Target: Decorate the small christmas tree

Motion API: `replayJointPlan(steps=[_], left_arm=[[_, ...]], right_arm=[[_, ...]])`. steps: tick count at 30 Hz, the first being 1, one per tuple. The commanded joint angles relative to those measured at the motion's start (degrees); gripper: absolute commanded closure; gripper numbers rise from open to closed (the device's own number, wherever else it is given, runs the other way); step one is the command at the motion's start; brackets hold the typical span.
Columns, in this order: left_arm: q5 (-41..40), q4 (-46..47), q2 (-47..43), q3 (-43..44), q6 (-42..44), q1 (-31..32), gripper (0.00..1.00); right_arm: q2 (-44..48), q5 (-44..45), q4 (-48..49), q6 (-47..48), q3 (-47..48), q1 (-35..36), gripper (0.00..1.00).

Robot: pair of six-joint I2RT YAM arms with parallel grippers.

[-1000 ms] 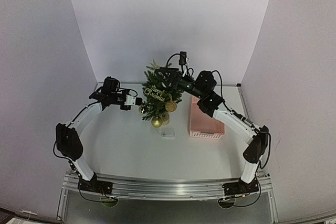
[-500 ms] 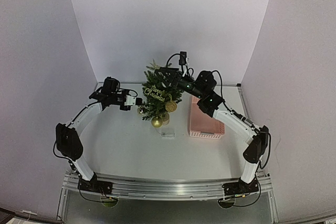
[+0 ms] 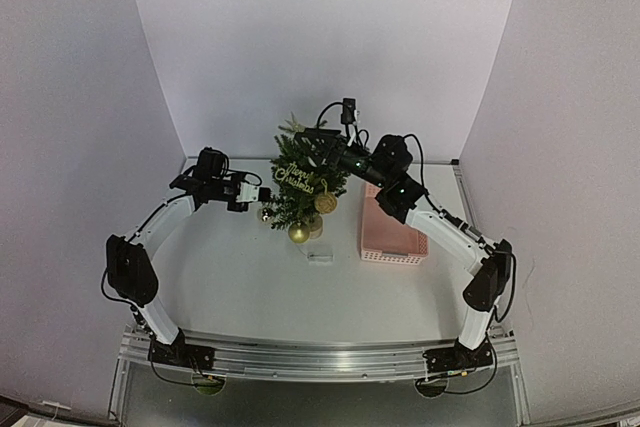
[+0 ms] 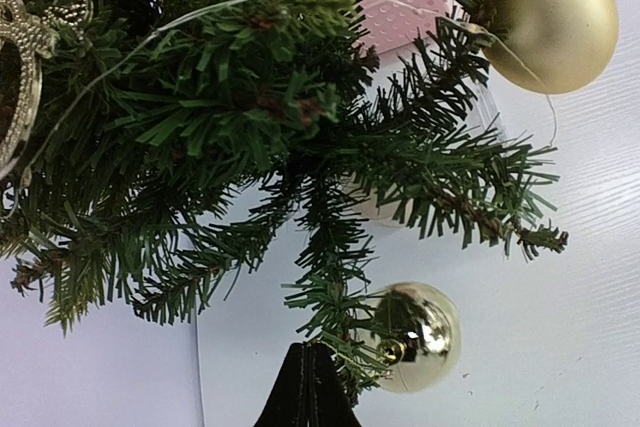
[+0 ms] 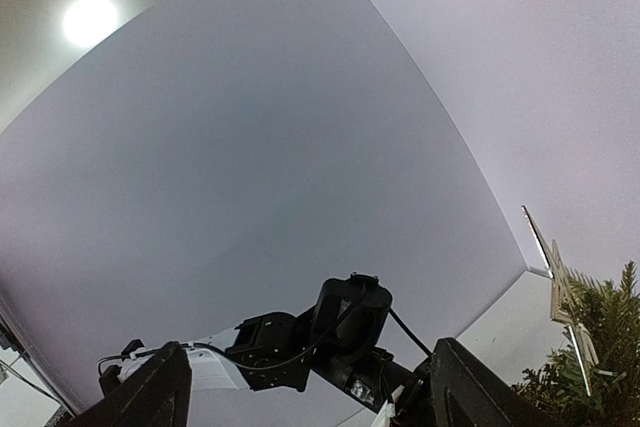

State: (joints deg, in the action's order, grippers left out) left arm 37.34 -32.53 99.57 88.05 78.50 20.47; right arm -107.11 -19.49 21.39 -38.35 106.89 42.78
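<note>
The small christmas tree [image 3: 298, 185] stands at the back middle of the table, with a glittery "Merry Christmas" sign [image 3: 293, 175] and two gold baubles [image 3: 326, 202] on it. My left gripper [image 3: 258, 203] is at the tree's lower left side. In the left wrist view it [image 4: 308, 372] is shut, its tip against a low branch tip where a small shiny gold ball [image 4: 415, 337] hangs. Whether the ball's string lies between the fingers I cannot tell. My right gripper [image 3: 306, 140] hovers by the treetop, and in its wrist view it [image 5: 310, 397] is open and holds nothing.
A pink basket [image 3: 392, 229] lies right of the tree, under the right forearm. A small clear box [image 3: 320, 257] sits on the table in front of the tree. White walls close in the back and both sides.
The left gripper and the small gold ball have shifted slightly left and toward the front. The right arm has stayed in place, still open.
</note>
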Motion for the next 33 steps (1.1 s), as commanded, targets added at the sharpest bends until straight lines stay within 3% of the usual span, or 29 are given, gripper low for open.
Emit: replayJointPlan(steps=[1, 13, 29, 31, 33], left_arm=[[-0.34, -3.08, -0.52, 1.9, 1.02, 0.05, 0.98], [-0.49, -4.98, -1.49, 3.63, -0.76, -0.46, 0.9], [-1.86, -3.67, -2.31, 4.23, -2.02, -1.3, 0.89], [-2.02, -2.29, -2.82, 4.41, -3.81, -1.34, 0.87], [-2.26, -0.63, -3.69, 4.78, -7.64, -1.43, 0.79]], right_arm=[[3.16, 0.19, 1.29, 0.73, 0.63, -0.25, 0.19], [2.61, -0.09, 1.29, 0.12, 0.78, -0.25, 0.19], [2.0, -0.54, 1.29, 0.37, 1.52, -0.25, 0.19], [2.16, -0.63, 1.29, 0.31, 1.4, -0.24, 0.19], [2.64, -0.6, 1.26, 0.74, 0.83, -0.25, 0.19]])
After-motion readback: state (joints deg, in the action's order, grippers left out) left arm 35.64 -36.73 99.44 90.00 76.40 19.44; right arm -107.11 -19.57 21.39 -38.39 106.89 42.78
